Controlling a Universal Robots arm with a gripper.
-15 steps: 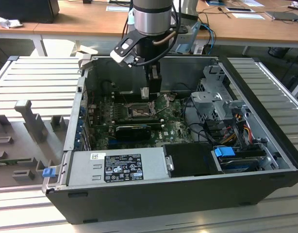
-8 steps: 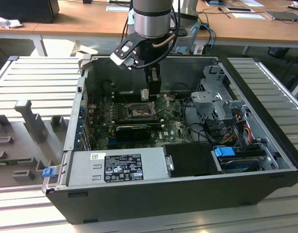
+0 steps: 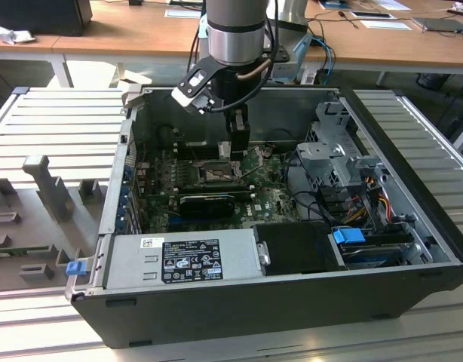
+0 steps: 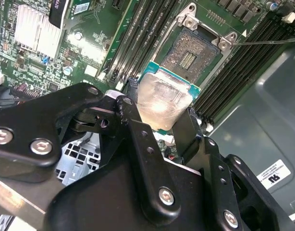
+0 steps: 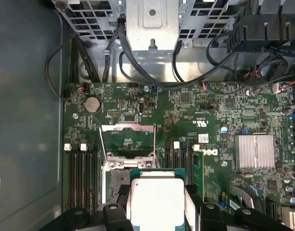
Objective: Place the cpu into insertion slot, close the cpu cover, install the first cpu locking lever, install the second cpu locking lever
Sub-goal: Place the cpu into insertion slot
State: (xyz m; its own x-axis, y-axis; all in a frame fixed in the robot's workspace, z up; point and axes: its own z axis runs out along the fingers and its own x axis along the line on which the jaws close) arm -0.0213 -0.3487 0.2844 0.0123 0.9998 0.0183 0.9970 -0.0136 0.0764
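In a room with wooden desks (image 3: 141,34) behind, the open computer case (image 3: 292,302) sat on a ribbed grey surface (image 3: 58,113), and inside it the end effector (image 3: 237,149) was clamped on the cpu (image 4: 164,102), held near the bare insertion slot (image 4: 190,53) with the cpu cover (image 5: 127,139) raised.

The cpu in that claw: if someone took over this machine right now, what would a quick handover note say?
Gripper: shut on the cpu, held over the motherboard.
Insertion slot: bare, contacts exposed, no chip in it.
Cpu cover: flipped open.
Done: the cpu is in the gripper's grasp.
Left: seating the cpu, closing the cover, both locking levers.
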